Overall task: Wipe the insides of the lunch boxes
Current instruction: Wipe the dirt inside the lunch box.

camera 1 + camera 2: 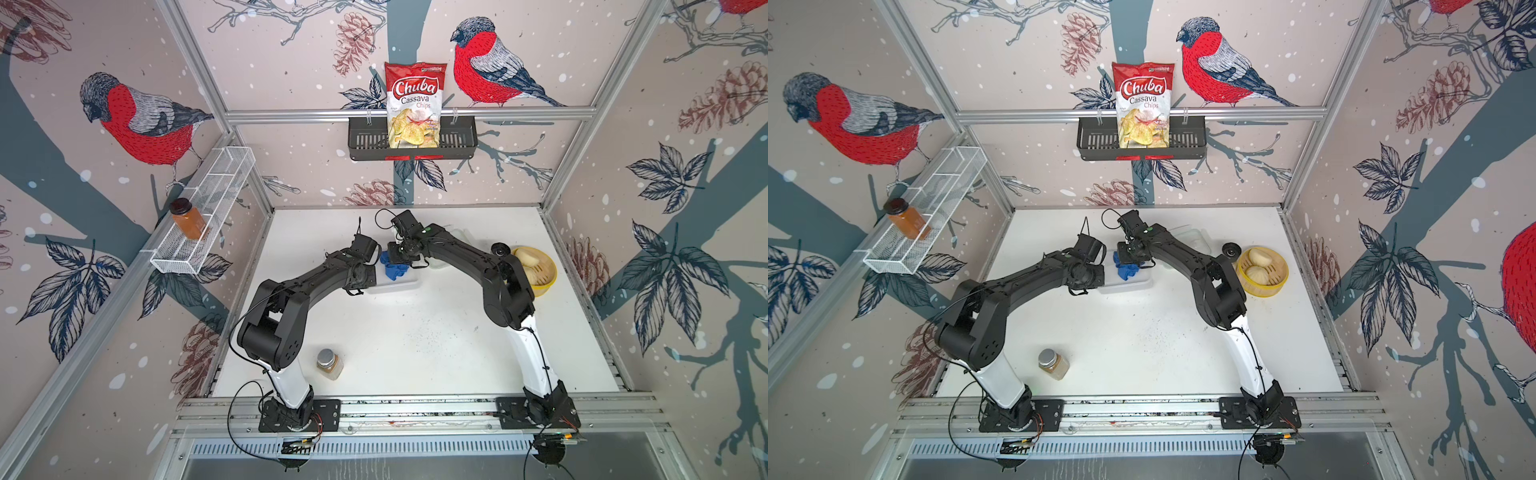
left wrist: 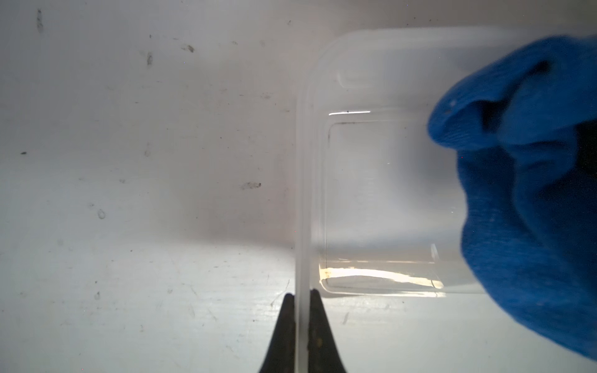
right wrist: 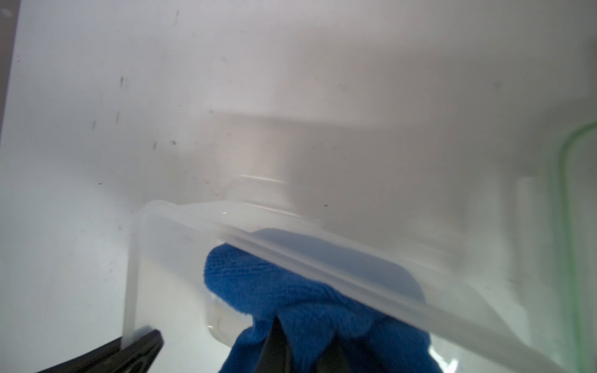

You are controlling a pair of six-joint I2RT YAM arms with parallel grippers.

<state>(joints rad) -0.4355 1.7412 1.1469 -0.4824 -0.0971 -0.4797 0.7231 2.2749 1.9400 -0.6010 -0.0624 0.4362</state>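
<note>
Fingers point(image 2: 318, 326) of the left gripper point(image 2: 302, 298) pinch the translucent round-cornered plastic tub point(image 2: 387, 193) by its wall; inside it, the right gripper point(image 3: 290, 345) clamps a blue cloth point(image 3: 290, 290).

Both arms folded inward, tools nearly meeting, each one clamped.
Left arm point(image 1: 307, 286) elbow raised, forearm running forward and inward; left tool point(image 2: 302, 294) pinched tight on the lunch box point(image 2: 303, 193) rim, one finger either side of the wall. Right arm point(image 1: 469, 253) mirrors it, wrist point(image 1: 409, 245) tipped downward; right tool point(image 3: 292, 339) closed on a bunched blue cloth point(image 3: 290, 290) that sits ahead of its tips, near the left tool.
</note>
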